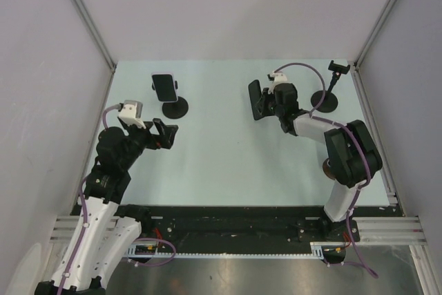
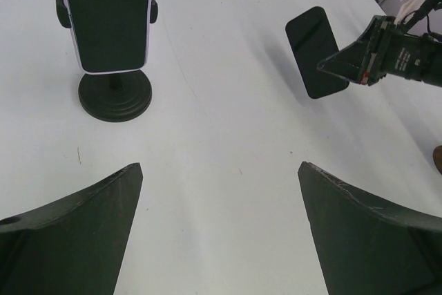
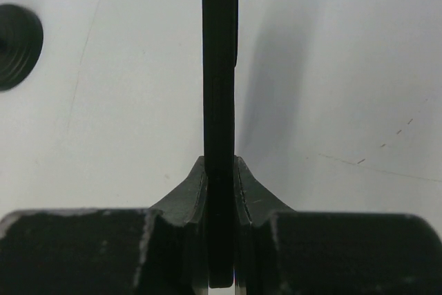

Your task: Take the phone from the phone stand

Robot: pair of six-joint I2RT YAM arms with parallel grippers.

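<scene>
A white-edged phone [image 1: 164, 87] sits clamped in a black round-based stand [image 1: 175, 108] at the back left; it also shows in the left wrist view [image 2: 106, 17]. My left gripper [image 1: 164, 133] is open and empty, in front of that stand [image 2: 115, 94]. My right gripper [image 1: 265, 107] is shut on a black phone [image 1: 255, 99], held on edge above the table; the right wrist view shows the phone's thin edge [image 3: 220, 67] between the fingers. An empty black stand [image 1: 325, 99] with its clamp up stands at the back right.
The pale green table [image 1: 221, 164] is walled by white panels on the left, back and right. The left stand's base shows at the left edge of the right wrist view [image 3: 17, 45]. A rail runs along the near edge.
</scene>
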